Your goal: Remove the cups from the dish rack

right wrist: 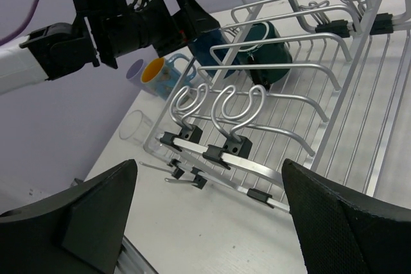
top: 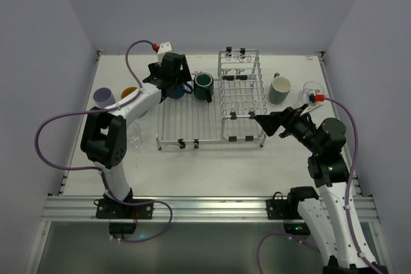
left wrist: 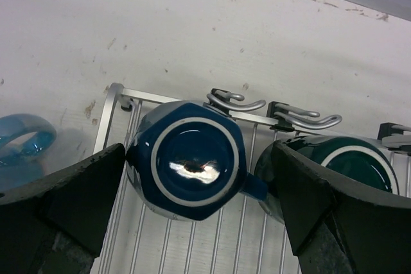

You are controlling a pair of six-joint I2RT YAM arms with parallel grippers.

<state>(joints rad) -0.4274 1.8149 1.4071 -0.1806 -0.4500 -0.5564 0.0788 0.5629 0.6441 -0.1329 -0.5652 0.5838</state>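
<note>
The silver dish rack (top: 192, 120) lies mid-table, its flat grid on the left and its raised tined part on the right. A blue mug (left wrist: 189, 158) stands upside down at the grid's far edge, with a dark green mug (left wrist: 350, 155) right beside it. My left gripper (left wrist: 199, 152) is open and straddles the blue mug (top: 185, 89), one finger on each side. My right gripper (top: 262, 121) is open and empty, high over the table off the rack's near right corner (right wrist: 302, 145). A grey-green mug (top: 280, 89) and a clear glass (top: 311, 90) stand on the table right of the rack.
Left of the rack stand a lavender tumbler (top: 104, 97), a light-blue mug with a yellow inside (top: 128, 92) and a clear glass (top: 135, 134). Grey walls close the table's back and sides. The left arm (top: 122, 117) reaches along the rack's left side.
</note>
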